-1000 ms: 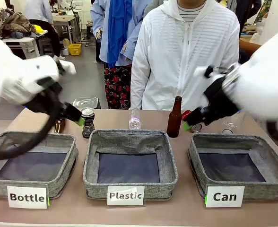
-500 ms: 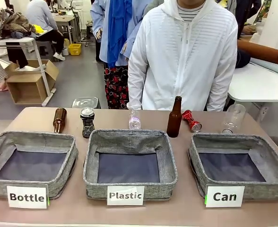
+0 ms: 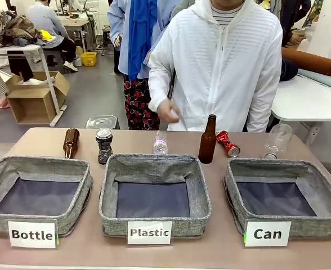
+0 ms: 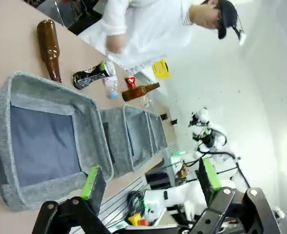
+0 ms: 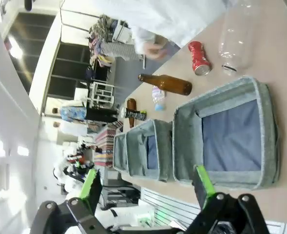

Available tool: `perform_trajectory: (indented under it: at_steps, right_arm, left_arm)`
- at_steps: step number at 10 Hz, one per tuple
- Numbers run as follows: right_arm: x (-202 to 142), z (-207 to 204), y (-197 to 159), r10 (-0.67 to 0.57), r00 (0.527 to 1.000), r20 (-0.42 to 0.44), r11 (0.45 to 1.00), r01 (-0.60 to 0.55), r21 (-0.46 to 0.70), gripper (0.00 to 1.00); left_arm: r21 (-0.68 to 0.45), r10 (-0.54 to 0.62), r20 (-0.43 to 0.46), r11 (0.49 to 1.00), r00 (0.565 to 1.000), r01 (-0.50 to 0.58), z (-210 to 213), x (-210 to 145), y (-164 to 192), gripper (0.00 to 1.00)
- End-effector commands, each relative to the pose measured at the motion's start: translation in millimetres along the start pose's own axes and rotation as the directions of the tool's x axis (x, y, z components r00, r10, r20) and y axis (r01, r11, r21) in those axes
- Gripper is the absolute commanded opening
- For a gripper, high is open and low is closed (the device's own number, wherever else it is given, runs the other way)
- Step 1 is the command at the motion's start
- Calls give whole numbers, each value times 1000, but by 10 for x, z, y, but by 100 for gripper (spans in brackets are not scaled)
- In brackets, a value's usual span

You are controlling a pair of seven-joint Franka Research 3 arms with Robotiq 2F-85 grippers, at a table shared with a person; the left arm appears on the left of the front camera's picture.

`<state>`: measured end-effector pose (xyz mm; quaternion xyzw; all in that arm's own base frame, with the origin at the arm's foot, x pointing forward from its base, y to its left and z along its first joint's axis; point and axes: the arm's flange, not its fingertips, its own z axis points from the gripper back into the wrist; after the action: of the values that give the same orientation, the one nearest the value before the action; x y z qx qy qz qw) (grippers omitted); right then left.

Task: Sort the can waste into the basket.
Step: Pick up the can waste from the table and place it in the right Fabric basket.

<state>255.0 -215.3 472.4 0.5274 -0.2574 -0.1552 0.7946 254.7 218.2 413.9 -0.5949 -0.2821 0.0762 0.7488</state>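
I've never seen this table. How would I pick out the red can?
Find the grey basket labelled Can, at the table's right end. Behind its far left corner stands an upright brown bottle; the red can lies on its side just right of it. It alone is red, narrow-waisted, with a silver end.

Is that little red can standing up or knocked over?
Knocked over. The red can lies on its side beyond the Can basket, a silver end facing us.
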Motion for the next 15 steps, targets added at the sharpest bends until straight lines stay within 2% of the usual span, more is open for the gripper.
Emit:
perform_trajectory:
  at_steps: [1,2,3,7,8,9,10,11,12,13,15]
  right_arm:
    - [-108,-348,-125,-5,999,46,1000,6,-30,100]
    - [0,0,0,0,1000,0,1000,0,0,100]
    - [0,0,0,0,1000,0,1000,0,0,100]
    - [0,0,0,0,1000,0,1000,0,0,100]
    - [0,0,0,0,1000,0,1000,0,0,100]
    - [0,0,0,0,1000,0,1000,0,0,100]
    - [0,0,0,0,1000,0,1000,0,0,100]
    - [0,0,0,0,1000,0,1000,0,0,100]
    - [0,0,0,0,1000,0,1000,0,0,100]
    - [0,0,0,0,1000,0,1000,0,0,100]
    - [0,0,0,0,1000,0,1000,0,0,100]
  left_arm:
    - [-16,27,33,1000,999,-27,-688,-385,-155,100]
    - [126,84,107,987,991,-97,-759,-411,-196,100]
    - [-11,40,20,999,999,-40,-150,77,53,100]
    - [-11,40,20,999,999,-40,-150,77,53,100]
    - [-5,70,23,998,997,-70,-168,52,59,100]
    - [77,-35,17,996,999,34,-198,165,-39,100]
    - [171,-134,-108,973,985,152,-429,318,-138,100]
    - [233,-244,-231,926,942,297,-838,540,-256,100]
    - [272,-334,-266,874,904,403,-1124,741,-331,100]
    - [259,-349,-333,859,876,441,-1405,934,-345,100]
    - [230,-287,-428,883,857,410,-1652,1260,-336,100]
